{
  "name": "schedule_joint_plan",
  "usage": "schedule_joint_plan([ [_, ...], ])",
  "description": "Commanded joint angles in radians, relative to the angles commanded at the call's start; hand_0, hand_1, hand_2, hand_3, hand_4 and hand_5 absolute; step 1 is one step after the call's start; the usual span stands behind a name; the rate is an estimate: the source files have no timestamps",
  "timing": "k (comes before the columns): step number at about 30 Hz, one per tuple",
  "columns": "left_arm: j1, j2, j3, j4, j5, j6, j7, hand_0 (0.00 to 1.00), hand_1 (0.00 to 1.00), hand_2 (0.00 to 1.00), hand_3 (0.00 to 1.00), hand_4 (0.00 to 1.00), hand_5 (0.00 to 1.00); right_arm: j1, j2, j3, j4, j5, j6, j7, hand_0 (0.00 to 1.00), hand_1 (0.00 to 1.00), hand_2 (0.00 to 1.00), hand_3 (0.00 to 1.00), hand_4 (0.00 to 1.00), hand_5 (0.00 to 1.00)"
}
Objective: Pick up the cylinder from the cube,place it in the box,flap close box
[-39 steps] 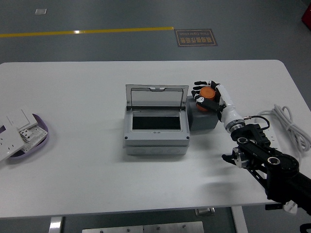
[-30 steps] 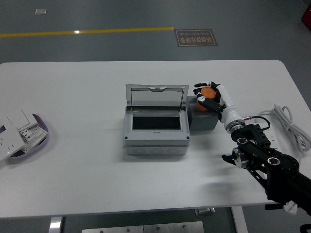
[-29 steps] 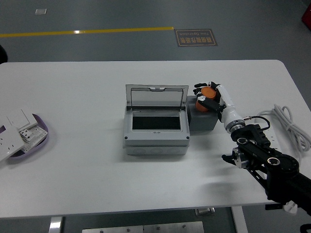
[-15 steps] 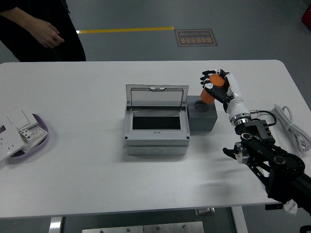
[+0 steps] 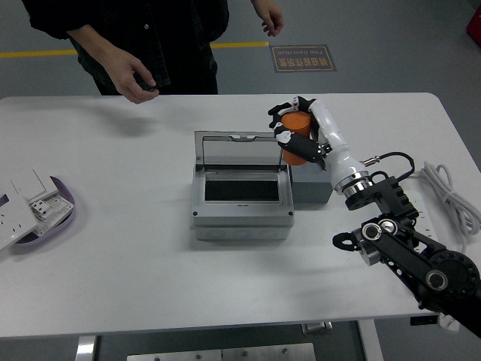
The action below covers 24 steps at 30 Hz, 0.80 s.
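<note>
Head view gives us the white desk (image 5: 135,271) from above, with our right robot hand (image 5: 294,134) raised over the middle of the desk and its fingers (image 5: 284,138) clamped on the orange cylinder (image 5: 297,147). We hold the cylinder clear of the dark grey cube (image 5: 311,186), above the cube's left side and just at the right end of the raised lid (image 5: 242,153). The grey box (image 5: 241,204) sits in the middle of the desk, touching the cube on its right, with the clear lid standing upright along its far edge and the dark inside showing bare. Our black right arm (image 5: 409,252) comes in from the desk's near right corner. Beside it, at the desk's right edge, lies a coiled white cable (image 5: 449,197). At the left edge a purple dish (image 5: 64,203) carries white switch plates (image 5: 22,199). A person in dark clothes (image 5: 158,34) stands at the far edge, one hand (image 5: 135,79) curled above the desk's far left part, the other hand (image 5: 270,16) hanging beyond the far edge.
</note>
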Motion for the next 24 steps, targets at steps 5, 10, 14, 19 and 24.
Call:
schedule_joint_plan([
  [5,0.000,0.000,0.004,0.001,-0.003,0.000,0.000,0.593,0.628,0.619,0.638,0.699,0.217,0.082,0.029,-0.102,0.102,-0.187,0.118,-0.177,0.053,0.170,0.239,0.188,0.002,0.002],
  [10,-0.002,0.001,0.006,0.000,-0.005,0.000,0.000,0.593,0.628,0.619,0.638,0.700,0.217,0.147,0.068,-0.193,0.085,-0.385,0.220,-0.338,0.034,0.164,0.248,0.198,0.002,0.002],
  [14,-0.003,0.002,0.009,0.001,-0.007,0.000,0.001,0.593,0.628,0.619,0.638,0.700,0.217,0.179,0.084,-0.238,0.031,-0.530,0.260,-0.435,0.034,0.164,0.248,0.198,0.002,0.002],
  [19,-0.003,0.003,0.012,0.002,-0.009,0.000,0.001,0.593,0.628,0.620,0.638,0.700,0.218,0.203,0.090,-0.266,-0.035,-0.704,0.280,-0.522,0.031,0.170,0.267,0.217,0.002,0.002],
  [24,-0.003,0.003,0.014,0.002,-0.010,0.000,0.001,0.593,0.628,0.619,0.638,0.699,0.219,0.213,0.093,-0.280,-0.067,-0.819,0.264,-0.526,0.102,0.227,0.306,0.282,0.002,0.002],
])
